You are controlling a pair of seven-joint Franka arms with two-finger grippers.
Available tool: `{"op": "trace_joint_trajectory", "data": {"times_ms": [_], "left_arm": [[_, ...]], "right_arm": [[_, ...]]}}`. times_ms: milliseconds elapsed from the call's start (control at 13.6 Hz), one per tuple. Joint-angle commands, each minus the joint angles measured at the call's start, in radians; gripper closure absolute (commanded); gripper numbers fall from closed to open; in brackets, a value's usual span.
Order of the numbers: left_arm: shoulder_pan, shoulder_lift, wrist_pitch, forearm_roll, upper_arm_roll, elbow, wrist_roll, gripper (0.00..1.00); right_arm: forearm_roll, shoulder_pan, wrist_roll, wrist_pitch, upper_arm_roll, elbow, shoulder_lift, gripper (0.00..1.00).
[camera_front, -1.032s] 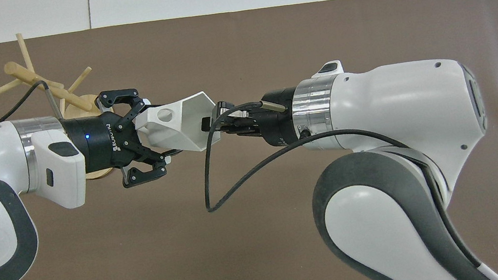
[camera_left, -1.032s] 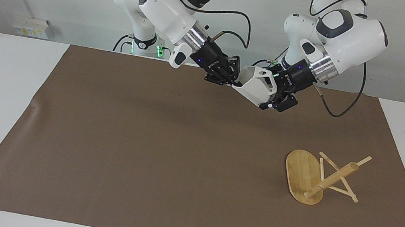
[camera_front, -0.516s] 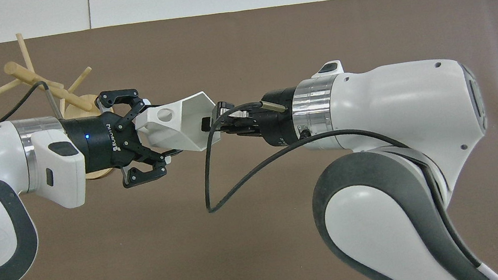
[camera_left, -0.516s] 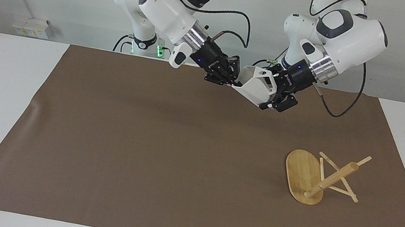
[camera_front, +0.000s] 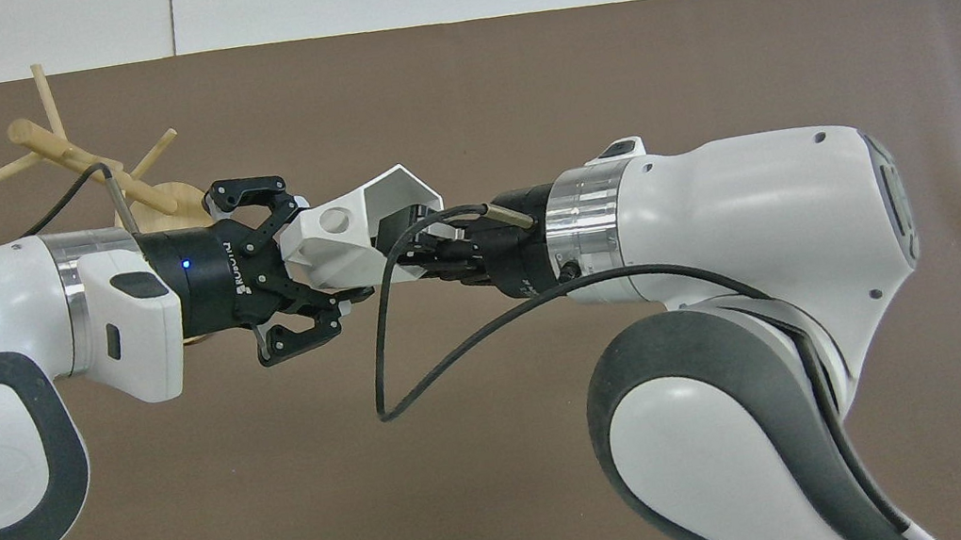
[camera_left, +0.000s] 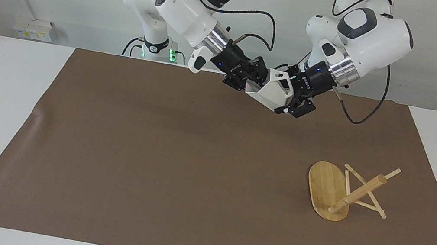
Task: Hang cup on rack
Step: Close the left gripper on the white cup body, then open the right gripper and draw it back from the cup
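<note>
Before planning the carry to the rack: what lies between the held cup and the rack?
Only bare brown mat, per the facing view; the cup hangs above it, the rack tipped over.

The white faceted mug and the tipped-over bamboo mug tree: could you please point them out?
White faceted mug (camera_left: 272,91): facing view, angular side wall.
Bamboo mug tree (camera_left: 324,187): facing view, flat oval base.

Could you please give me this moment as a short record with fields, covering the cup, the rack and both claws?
cup: white faceted cup, tilted in the air between both claws, over the brown mat
right claw: right claw at the cup's rim, shut on it
left claw: left claw open, fingers spread around the cup's handle end
rack: bamboo rack tipped over on the mat, toward the left arm's end of the table, no cup on it
stage: handover under way, hanging not yet done
</note>
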Motion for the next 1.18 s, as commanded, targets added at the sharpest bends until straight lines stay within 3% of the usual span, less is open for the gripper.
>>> {"op": "trace_joint_trajectory", "data": {"times_ms": [0,221,295,664,1106], "left_arm": [[-0.014,-0.001,0.025,-0.017,0.001,0.013,-0.04,1.0],[-0.014,-0.002,0.025,-0.017,0.001,0.011,-0.04,1.0],[-0.014,-0.002,0.025,-0.017,0.001,0.011,-0.04,1.0],[-0.012,-0.005,0.024,-0.017,0.003,0.011,-0.046,1.0],[-0.009,-0.01,0.022,-0.017,0.003,0.007,-0.045,1.0]], "right_arm": [[0.012,-0.006,0.013,-0.008,0.014,-0.014,-0.012,0.31],[0.012,-0.006,0.013,-0.009,0.013,-0.014,-0.012,0.19],[0.012,-0.006,0.013,-0.009,0.013,-0.014,-0.012,0.0],[0.009,-0.02,0.012,-0.061,-0.01,-0.011,-0.02,0.0],[0.009,-0.022,0.01,-0.288,-0.197,0.02,-0.069,0.0]]}}
